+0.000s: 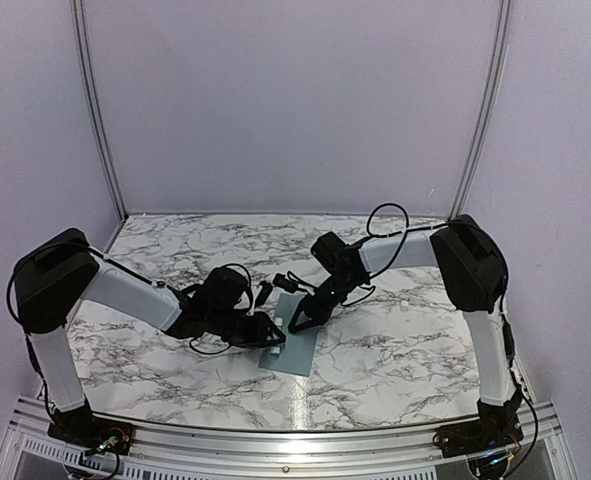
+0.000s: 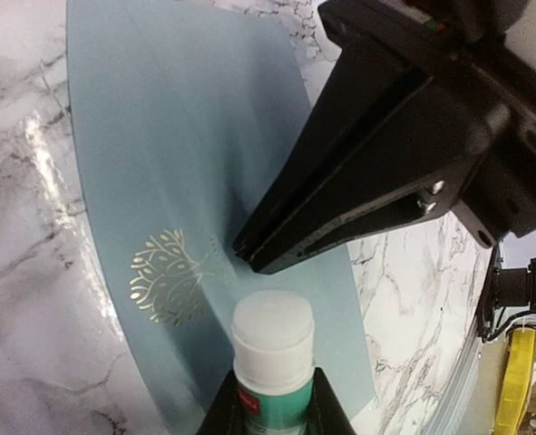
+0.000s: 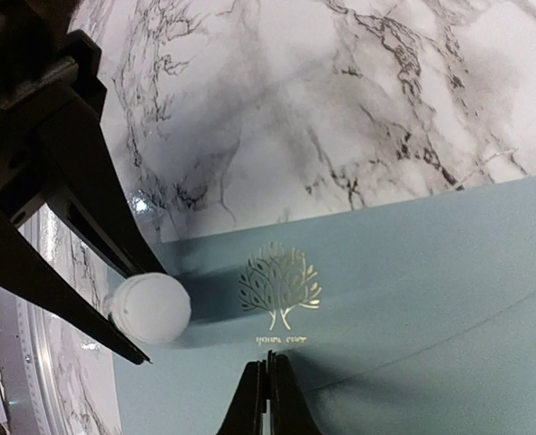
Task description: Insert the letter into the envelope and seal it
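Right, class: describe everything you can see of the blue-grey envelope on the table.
The envelope is a flat, muted blue-grey paper rectangle lying on the marble table. A gold tree emblem with tiny lettering marks its upper face; a faint crease crosses it. The shut right gripper appears to press on it; the left gripper holds a glue stick beside the emblem, contact unclear.
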Tool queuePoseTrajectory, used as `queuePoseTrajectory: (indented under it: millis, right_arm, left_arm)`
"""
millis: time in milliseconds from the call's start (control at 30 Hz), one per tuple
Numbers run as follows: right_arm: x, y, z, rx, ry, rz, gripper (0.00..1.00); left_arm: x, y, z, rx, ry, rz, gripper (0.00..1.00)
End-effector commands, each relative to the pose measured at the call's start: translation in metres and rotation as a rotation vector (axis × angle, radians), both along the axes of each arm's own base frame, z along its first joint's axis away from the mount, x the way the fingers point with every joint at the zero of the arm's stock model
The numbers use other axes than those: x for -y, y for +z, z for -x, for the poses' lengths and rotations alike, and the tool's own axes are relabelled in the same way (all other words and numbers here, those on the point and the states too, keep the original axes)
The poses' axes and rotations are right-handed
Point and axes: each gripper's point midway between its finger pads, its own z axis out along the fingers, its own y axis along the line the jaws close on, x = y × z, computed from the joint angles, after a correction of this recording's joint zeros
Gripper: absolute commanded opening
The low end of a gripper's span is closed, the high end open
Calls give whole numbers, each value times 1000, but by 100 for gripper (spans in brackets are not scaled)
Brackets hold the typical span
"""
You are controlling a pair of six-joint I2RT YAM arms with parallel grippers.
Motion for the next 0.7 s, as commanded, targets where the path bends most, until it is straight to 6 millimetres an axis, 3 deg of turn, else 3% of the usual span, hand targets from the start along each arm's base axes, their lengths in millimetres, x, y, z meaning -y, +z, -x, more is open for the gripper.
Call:
queuePoseTrajectory:
  millis: [0,233,433,533,667]
  right_arm:
    - [25,-38,-11,34,-55,142,3]
    - [25,-39,-11,34,-59,139,3]
    - [22,-23,-16,58,-64,112,3]
    - [15,9,-22,93,-59,58,4]
    - [13,88,-43,234,-65,-33,6]
  left_arm:
    - [-4,44,-13,130,18,22,0]
    - [-33,57,-25,164,85,0,0]
    - [-63,72,-45,227,124,-135,0]
    - [-68,91,-54,279,121,-166,0]
    - [-85,114,-65,344,127,-230,0]
